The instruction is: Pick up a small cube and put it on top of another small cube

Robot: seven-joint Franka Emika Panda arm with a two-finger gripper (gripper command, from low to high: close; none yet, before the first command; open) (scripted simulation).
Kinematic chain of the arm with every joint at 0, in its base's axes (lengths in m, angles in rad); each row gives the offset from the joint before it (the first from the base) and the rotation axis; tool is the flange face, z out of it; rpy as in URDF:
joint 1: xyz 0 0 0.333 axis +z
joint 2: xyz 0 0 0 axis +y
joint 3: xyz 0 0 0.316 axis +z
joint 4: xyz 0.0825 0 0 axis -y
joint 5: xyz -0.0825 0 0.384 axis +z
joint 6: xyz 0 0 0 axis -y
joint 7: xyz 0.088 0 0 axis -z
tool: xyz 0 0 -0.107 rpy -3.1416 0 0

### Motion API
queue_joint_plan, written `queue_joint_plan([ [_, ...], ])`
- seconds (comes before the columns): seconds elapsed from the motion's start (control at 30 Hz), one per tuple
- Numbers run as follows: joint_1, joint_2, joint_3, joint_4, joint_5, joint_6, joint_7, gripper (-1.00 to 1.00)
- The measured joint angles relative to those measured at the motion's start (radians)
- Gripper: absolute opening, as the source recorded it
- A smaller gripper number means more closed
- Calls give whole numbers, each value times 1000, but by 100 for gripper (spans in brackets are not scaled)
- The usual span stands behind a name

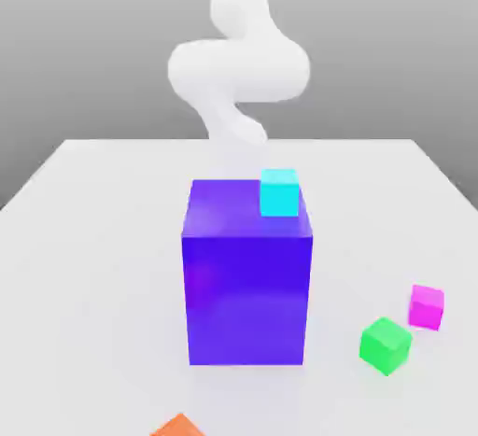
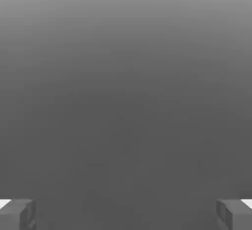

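The cyan cube point(image 1: 279, 193) sits atop the blue block point(image 1: 246, 299). Toward the exterior view's right of it lie the green cube point(image 1: 386, 345) and magenta cube point(image 1: 427, 307); the cut-off orange cube point(image 1: 178, 427) lies in front.

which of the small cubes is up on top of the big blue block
The cyan cube. It sits on the blue block; the magenta and green cubes rest on the table.

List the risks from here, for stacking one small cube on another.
The cyan cube sits near one side edge of the tall blue box, so a nudge could tip it off. The green cube and magenta cube are close neighbors, so the open gripper might knock one while reaching for the other. The arm is beyond the box, so a low path toward the near cubes could strike it.
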Motion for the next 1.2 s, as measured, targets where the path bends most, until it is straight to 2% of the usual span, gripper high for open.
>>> queue_joint_plan([
  [0.33, 217, 366, 112, -156, 32, 205, -196, 0],
  [0.53, 321, 584, 205, -248, 12, 326, -283, 0],
  [0.73, 450, 808, 260, -337, -103, 447, -301, 0],
  [0.93, 566, 1027, 126, -310, -257, 608, -200, 0],
  [0.97, 584, 1052, 106, -304, -269, 628, -191, -100],
  [1.2, 585, 1054, 104, -304, -272, 629, -187, -100],
])
